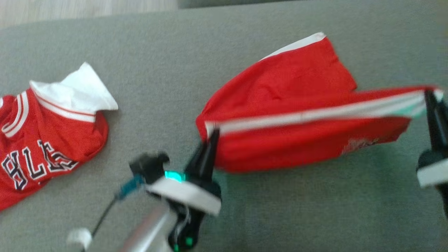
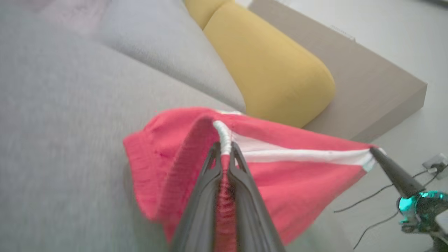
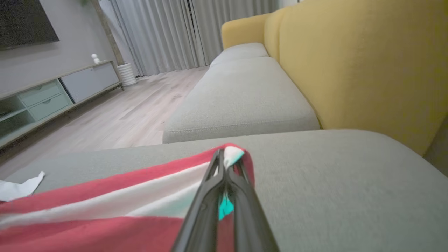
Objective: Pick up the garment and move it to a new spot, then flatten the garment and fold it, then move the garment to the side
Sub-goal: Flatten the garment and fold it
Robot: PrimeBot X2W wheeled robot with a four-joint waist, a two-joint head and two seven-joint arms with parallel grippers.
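The red garment [image 1: 297, 105] is over the grey sofa seat [image 1: 175, 52], at about 2 o'clock from the middle of the head view. It has a white band [image 1: 315, 113] along one edge. The band is pulled out in a line between the 2 grippers.

The left gripper [image 1: 214, 134] holds the end of the band at the garment's 9 o'clock side. Its 2 dark fingers are pressed together on the cloth, and in the left wrist view red cloth [image 2: 290, 175] is squeezed between them [image 2: 224, 148].

The right gripper [image 1: 428, 94] holds the other end, at the garment's 3 o'clock side. Its fingers are pinched tight on the white corner [image 3: 225, 157].

The rest of the red cloth spreads from the band toward 12 o'clock and toward 6 o'clock.

A red jersey [image 1: 42, 140] with a white part and dark letters lies on the seat at 9 o'clock, well apart from the garment. A yellow cushion [image 2: 273, 66] sits behind the seat.
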